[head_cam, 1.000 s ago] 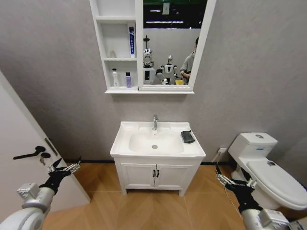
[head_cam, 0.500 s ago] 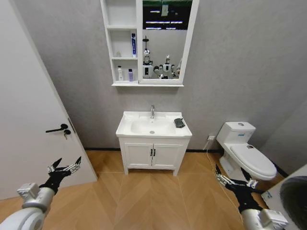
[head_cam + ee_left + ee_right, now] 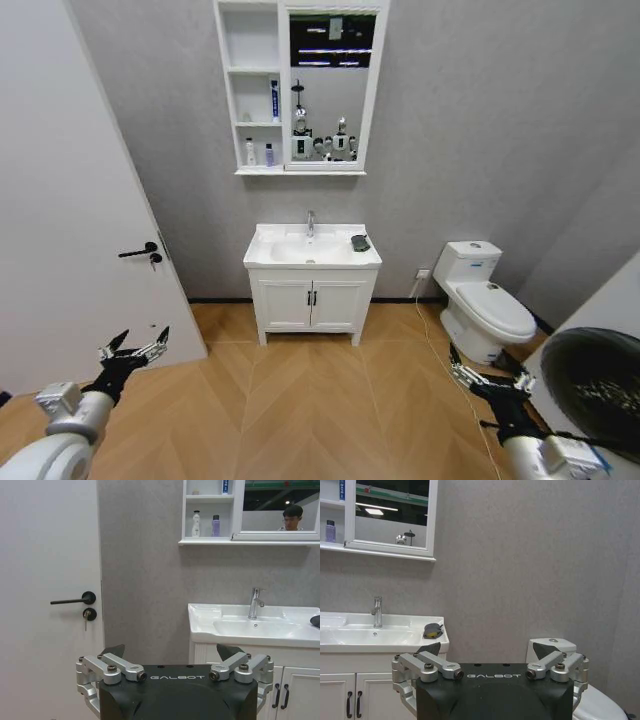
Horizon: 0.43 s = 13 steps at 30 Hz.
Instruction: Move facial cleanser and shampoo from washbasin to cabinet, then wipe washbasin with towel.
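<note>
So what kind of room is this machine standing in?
A small bathroom, most likely a mock-up for testing. A white washbasin sits on a vanity under a mirror with a shelf cabinet, and a toilet stands beside it.

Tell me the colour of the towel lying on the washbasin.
Dark grey, almost black. The towel shows best in the right wrist view, on the washbasin top.

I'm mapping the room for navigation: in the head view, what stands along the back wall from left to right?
Door → cabinet → mirror above the washbasin, the towel on its right side → toilet.
</note>
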Motion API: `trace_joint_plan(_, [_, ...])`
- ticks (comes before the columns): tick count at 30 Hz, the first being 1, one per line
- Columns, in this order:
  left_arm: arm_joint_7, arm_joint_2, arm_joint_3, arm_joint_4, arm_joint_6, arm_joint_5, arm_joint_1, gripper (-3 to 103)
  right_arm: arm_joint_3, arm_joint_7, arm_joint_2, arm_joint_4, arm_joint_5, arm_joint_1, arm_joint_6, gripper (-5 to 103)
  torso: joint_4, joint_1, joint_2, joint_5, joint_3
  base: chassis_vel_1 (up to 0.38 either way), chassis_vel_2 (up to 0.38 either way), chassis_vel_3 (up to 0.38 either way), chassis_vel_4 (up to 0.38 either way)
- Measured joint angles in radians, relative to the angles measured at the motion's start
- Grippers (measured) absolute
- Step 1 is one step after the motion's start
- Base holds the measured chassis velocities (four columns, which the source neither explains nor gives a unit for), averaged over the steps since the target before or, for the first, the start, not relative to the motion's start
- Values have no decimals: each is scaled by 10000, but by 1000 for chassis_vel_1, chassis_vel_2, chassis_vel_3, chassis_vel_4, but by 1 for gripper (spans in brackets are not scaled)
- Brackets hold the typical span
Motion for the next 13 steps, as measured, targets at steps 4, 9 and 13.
trace_joint_plan(4, [0,0,0,0,0,0,0,100,0,0,-2,0,0,1,0,100,4,5,-1,-8,1,-67,65,100,-58])
trace_joint_plan(9, [0,0,0,1,0,0,0,100,0,0,-1,0,0,0,0,100,2,-6,2,-7,-3,-6,10,1,-12])
trace_joint_plan(13, [0,0,-2,0,0,0,2,100,0,0,-1,0,0,-1,0,100,2,-12,6,-5,-5,0,0,0,0])
